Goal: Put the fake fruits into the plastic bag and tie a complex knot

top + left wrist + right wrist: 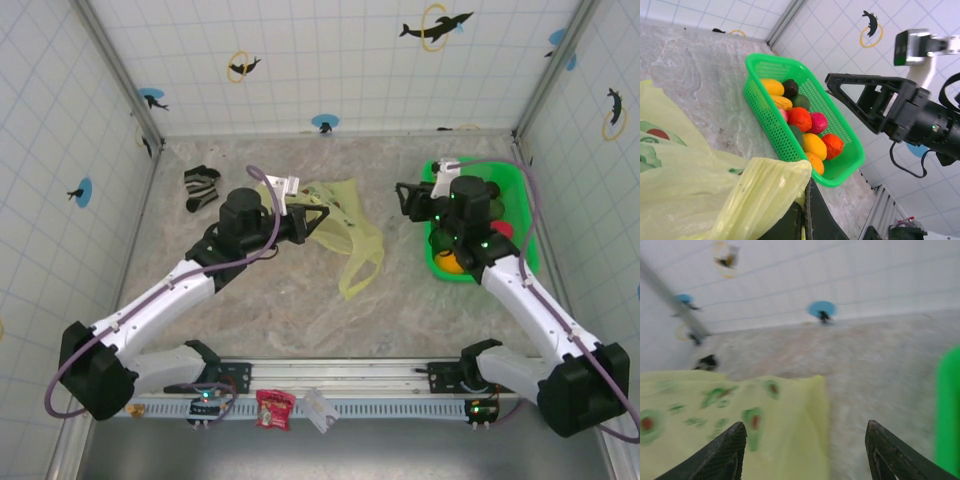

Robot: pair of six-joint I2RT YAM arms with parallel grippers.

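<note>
The pale-yellow plastic bag (345, 228) lies crumpled mid-table, and its printed film (705, 190) fills the near left of the left wrist view. My left gripper (316, 221) is shut on a bunched edge of the bag (806, 192). The fake fruits (805, 125), orange, red, yellow, pink and dark, sit in a green basket (771, 122) at the right (528, 255). My right gripper (408, 198) hangs open and holds nothing, between basket and bag. Its wrist view is blurred and shows the gripper (805, 426) beside the bag (740, 415).
A black-and-white striped sock (200, 187) lies at the back left. A red packet (272, 408) and a small clear item rest on the front rail. Tiled walls close in the table on three sides. The basket's green edge (947, 410) is at the right.
</note>
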